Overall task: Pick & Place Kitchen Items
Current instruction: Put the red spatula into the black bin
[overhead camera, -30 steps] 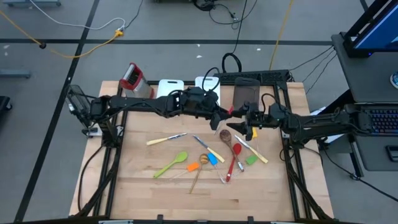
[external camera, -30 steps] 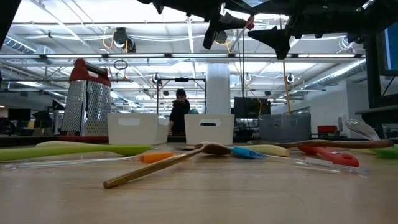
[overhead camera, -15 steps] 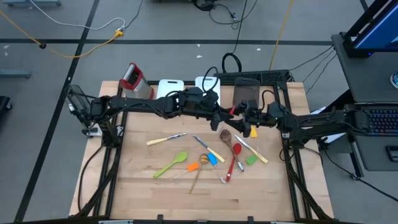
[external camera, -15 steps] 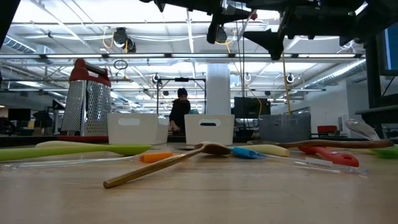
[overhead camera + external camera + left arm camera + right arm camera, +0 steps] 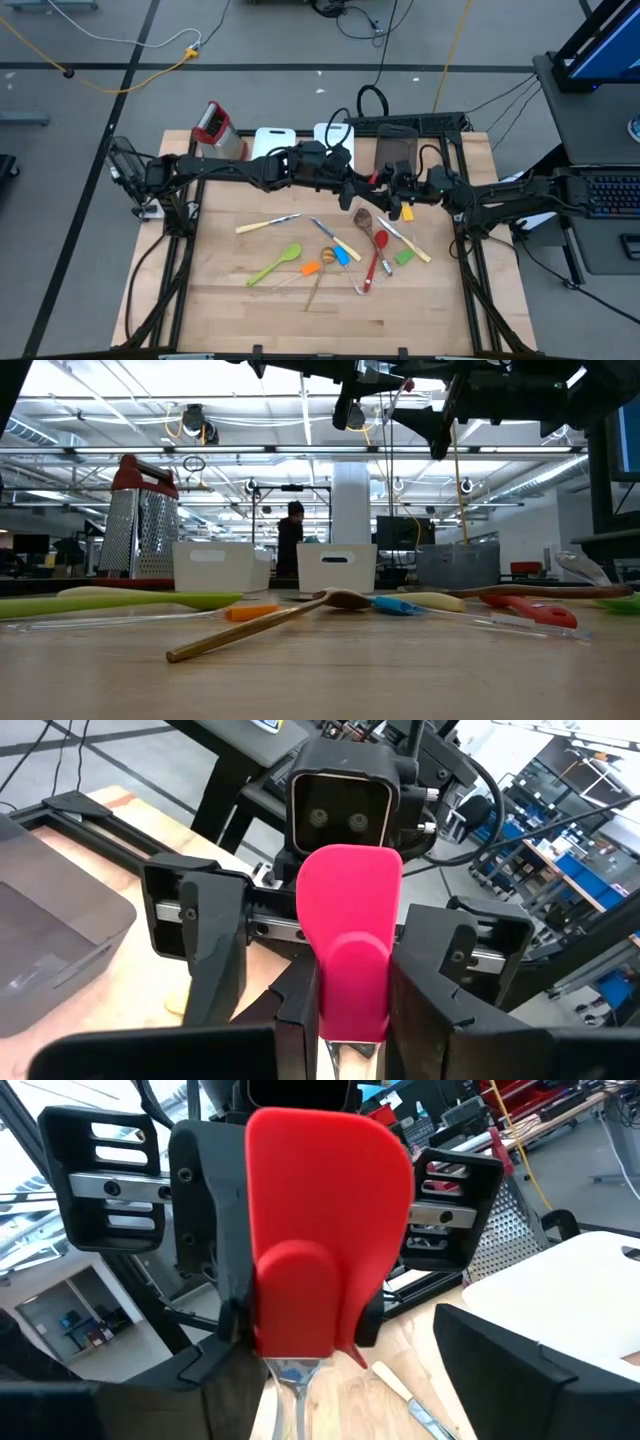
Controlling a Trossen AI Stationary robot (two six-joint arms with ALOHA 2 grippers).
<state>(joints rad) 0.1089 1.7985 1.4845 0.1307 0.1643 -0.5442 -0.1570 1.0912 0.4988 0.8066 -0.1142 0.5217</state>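
Red spatula [image 5: 348,945] sits pinched in your left gripper [image 5: 340,1020] above mid-table, and the right gripper [image 5: 397,190] has closed in over the last second, jaws wide around its blade, handover not yet done.

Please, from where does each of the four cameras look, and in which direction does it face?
High: above the table, facing down at a slant; both arms show.
Low: at table-top height, facing level across the utensils to the room; arms hang overhead.
Left wrist: on the left arm, facing the right hand, past the red spatula that the left hand holds.
Right wrist: on the right arm, facing that same red spatula.
Shared: both wrist views show the spatula.
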